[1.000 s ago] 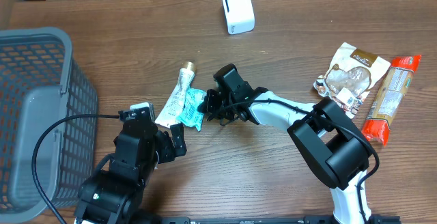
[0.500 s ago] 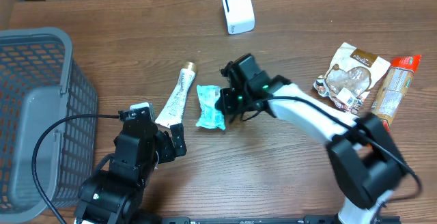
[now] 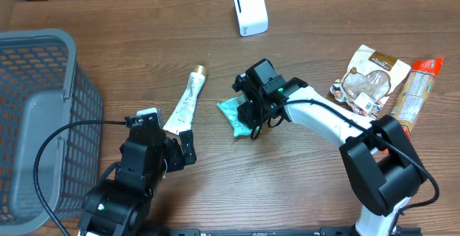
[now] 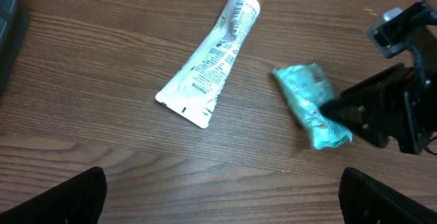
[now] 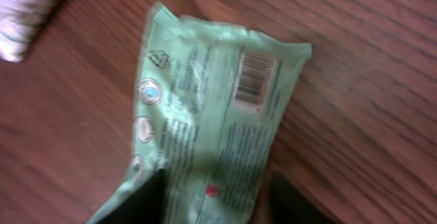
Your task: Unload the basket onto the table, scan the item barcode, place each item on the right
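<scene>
Right end effector [image 3: 249,121]: spread, straddling the mint-green plastic packet [image 3: 231,114].
Packet: flat on the wooden desk [image 3: 144,49], frame centre, barcode [image 5: 254,78] up.
Progress: we judge it unscanned; white boxy scanner [image 3: 250,11] well apart, upper centre.

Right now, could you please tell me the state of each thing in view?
pack: flat, barcode up.
tube: flat, capped.
scanner: upright.
basket: upright.
snack bag: flat.
orange packet: flat.
left gripper: open, holding nothing.
right gripper: open, astride the pack.
</scene>
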Controlling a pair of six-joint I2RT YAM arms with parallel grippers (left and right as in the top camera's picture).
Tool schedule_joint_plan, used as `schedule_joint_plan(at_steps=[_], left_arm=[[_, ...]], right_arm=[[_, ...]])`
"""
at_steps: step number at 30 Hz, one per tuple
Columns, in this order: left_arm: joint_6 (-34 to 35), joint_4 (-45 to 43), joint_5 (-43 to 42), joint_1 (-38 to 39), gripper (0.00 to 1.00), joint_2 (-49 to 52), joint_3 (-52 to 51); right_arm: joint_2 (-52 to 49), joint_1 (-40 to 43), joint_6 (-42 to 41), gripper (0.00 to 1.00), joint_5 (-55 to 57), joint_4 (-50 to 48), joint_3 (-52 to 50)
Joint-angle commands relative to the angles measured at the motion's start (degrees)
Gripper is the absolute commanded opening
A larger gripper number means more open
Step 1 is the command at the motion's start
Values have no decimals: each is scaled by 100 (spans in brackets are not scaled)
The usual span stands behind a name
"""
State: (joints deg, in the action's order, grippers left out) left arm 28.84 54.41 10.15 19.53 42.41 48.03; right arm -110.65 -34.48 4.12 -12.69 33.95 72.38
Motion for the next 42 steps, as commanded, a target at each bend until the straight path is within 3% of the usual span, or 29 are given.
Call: schedule_joint_plan(at_steps=[1, 7, 11, 16, 29, 32, 35, 37, 40, 42], left_arm=[[96, -22, 76, 0, 100, -4, 0], [96, -22, 79, 0, 99, -4, 0], [96, -22, 76, 0, 100, -4, 0], [96, -24, 76, 0, 100, -4, 0], [96, -24, 76, 0, 100, -4, 0], [96, -24, 79, 0, 100, -4, 0], [96, -22, 76, 0, 100, -4, 0], [96, -24, 79, 0, 100, -4, 0], [96, -22, 76, 0, 100, -4, 0], [96, -22, 76, 0, 100, -4, 0]], right_arm=[[-15, 133, 96, 73, 479, -44, 52], [31, 560, -1047, 76, -520, 398, 330], [46, 802, -2529, 79, -1934, 743, 323], [46, 732, -4135, 77, -2253, 1051, 205], [48, 160, -4291, 73, -1727, 1272, 188], [48, 157, -4103, 64, -2026, 1213, 190], [48, 142, -4006, 45, -2044, 1058, 190], [48, 105, -3976, 27, -2044, 828, 190], [48, -31, -3943, 15, -1939, 334, 190], [48, -149, -3943, 11, -1727, 15, 190]])
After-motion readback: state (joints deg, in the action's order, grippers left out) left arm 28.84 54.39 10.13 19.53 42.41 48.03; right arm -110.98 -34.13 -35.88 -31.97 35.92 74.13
